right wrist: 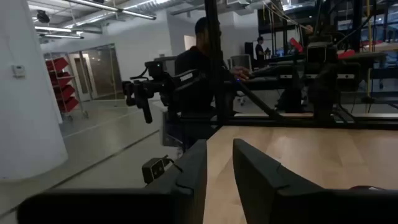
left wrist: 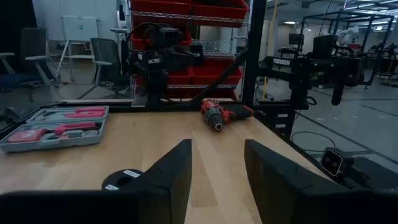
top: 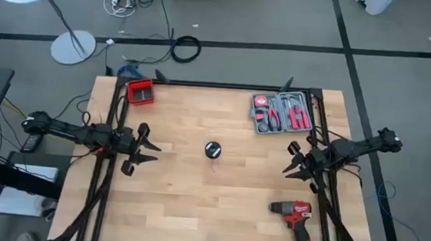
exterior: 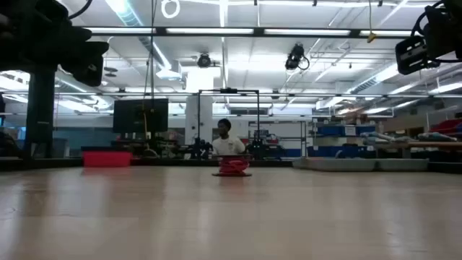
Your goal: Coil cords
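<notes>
one cords (top: 212,149) bundle | one drill (top: 293,217) | one toolkit (top: 281,114) | one red bin (top: 141,91)

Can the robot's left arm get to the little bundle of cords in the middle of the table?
Probably yes. The left gripper is open and points toward the cords, with only bare table between them. The drill and tool tray sit off on the other side.

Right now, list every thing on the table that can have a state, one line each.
Cords: coiled in a small bundle, mid-table, untouched.
Tool case: open, tools inside.
Drill: lying on its side.
Red bin: at the far left corner.
Left claw: open, empty.
Right claw: open, empty.
</notes>
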